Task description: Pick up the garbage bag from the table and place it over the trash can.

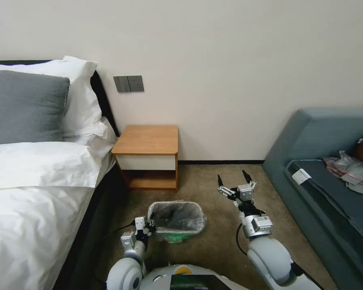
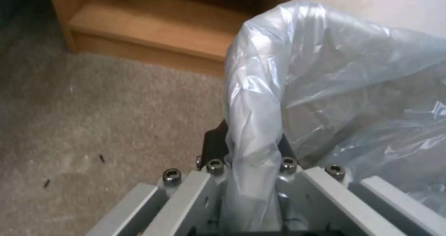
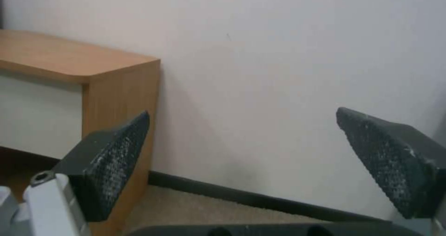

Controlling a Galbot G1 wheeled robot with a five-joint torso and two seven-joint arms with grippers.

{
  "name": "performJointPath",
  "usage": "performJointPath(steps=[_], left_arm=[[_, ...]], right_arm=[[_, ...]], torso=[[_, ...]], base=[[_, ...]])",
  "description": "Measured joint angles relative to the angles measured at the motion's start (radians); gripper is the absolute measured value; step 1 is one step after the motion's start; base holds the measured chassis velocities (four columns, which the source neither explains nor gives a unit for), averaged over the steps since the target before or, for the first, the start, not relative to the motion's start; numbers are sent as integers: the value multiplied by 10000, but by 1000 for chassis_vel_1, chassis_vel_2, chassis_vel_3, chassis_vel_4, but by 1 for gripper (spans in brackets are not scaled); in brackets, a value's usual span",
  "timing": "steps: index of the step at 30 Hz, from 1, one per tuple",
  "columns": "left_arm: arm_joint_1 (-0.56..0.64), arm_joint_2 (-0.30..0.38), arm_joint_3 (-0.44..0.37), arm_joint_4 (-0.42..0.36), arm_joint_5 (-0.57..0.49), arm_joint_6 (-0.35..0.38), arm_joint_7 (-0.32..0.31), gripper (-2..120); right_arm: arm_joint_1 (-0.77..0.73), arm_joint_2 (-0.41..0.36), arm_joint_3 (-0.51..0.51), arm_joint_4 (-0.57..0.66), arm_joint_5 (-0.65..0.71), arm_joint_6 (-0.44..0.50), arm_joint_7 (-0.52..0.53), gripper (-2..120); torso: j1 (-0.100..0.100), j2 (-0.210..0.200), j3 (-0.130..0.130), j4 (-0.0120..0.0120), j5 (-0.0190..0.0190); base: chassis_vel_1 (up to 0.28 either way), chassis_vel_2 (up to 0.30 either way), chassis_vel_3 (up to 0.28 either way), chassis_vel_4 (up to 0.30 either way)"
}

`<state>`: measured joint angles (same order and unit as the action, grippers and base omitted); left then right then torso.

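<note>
Bag draped over the bin, one corner pinched

Grey translucent garbage bag (image 1: 177, 217) lines the cream, green-based trash can (image 1: 174, 237) in front of the orange-brown wooden nightstand (image 1: 147, 139). Left gripper (image 1: 148, 228) clamps the bag's near-left rim — its fingertips buried in plastic. Right gripper (image 1: 234, 180) hovers beside the can, spread wide, empty.

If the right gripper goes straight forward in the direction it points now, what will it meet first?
Probably the wall. The open right gripper holds nothing, and its wrist view shows bare wall between the fingers, with the table just to one side. Depth is unclear.
</note>
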<state>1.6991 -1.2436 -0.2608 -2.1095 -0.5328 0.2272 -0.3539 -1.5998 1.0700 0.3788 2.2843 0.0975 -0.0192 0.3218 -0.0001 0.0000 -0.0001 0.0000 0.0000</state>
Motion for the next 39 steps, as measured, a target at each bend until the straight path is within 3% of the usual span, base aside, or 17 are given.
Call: performJointPath(steps=[17,24,30,39], left_arm=[[-314,-207,130,221,-234,738,-595,5],[-395,-211,90,249,-27,663,-604,32],[-277,-199,-70,134,361,520,-534,49],[-286,-411,-391,151,1087,-236,-40,86]], right_arm=[[129,-58,-446,-192,96,-287,431,100],[235,-74,-415,-244,302,-358,558,100],[266,-81,-402,-227,413,-399,595,100],[410,-44,-712,-236,445,-434,599,100]], torso=[[1,1,0,0,2],[1,0,0,-2,-2],[2,0,1,-2,-1],[1,0,1,0,-1]], base=[[0,0,0,0],[0,0,0,0],[0,0,0,0],[0,0,0,0]])
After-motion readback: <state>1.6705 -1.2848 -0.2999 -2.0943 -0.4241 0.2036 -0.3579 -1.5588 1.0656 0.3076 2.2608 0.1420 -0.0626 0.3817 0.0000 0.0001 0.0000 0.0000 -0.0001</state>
